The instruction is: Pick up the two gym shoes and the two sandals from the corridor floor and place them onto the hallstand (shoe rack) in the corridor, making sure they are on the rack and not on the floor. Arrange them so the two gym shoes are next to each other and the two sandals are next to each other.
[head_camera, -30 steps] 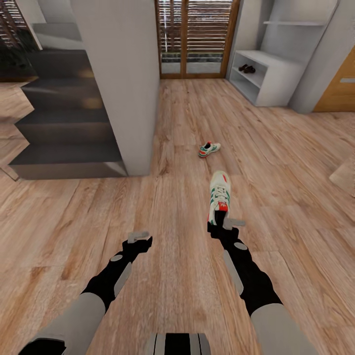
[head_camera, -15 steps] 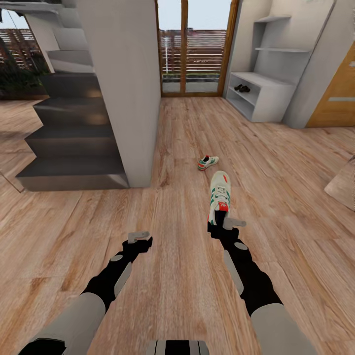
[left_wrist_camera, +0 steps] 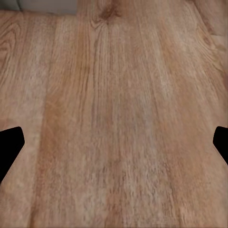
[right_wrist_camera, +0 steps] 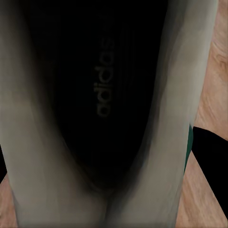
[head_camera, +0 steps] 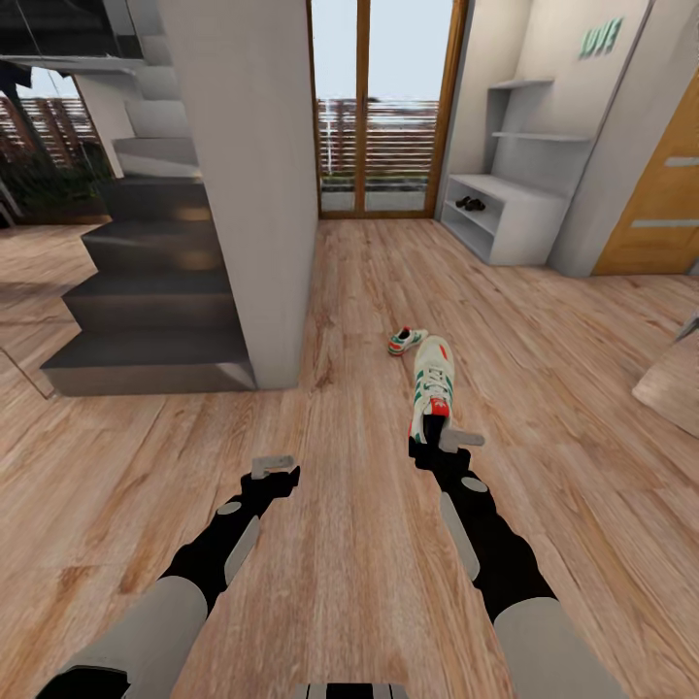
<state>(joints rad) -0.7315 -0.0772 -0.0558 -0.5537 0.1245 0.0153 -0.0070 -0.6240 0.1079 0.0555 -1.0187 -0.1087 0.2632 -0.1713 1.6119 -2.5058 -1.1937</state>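
My right gripper (head_camera: pixel 442 442) is shut on the heel of one gym shoe (head_camera: pixel 433 381), white with green stripes and a red-orange heel, held above the corridor floor (head_camera: pixel 349 544) with its toe pointing away. The right wrist view looks into that gym shoe's dark insole (right_wrist_camera: pixel 102 95). The other gym shoe (head_camera: pixel 408 340) lies on the planks just beyond it. Far off at the right wall stands the white hallstand (head_camera: pixel 519 228), and the two sandals (head_camera: pixel 471 204) sit on it as a small dark pair. My left gripper (head_camera: pixel 280 470) hangs open over bare floor, its fingertips (left_wrist_camera: pixel 9 147) wide apart.
A grey pillar (head_camera: pixel 252 175) and a dark staircase (head_camera: pixel 155 291) stand at the left. Glass doors (head_camera: pixel 379 107) close the corridor's far end. A wooden door (head_camera: pixel 650 204) is at the right, and a pale object's corner (head_camera: pixel 670 383) juts in at the right edge.
The head view has tilted upward, so the floor shoe and the rack sit lower in the picture. Both arms and the held shoe keep their places.
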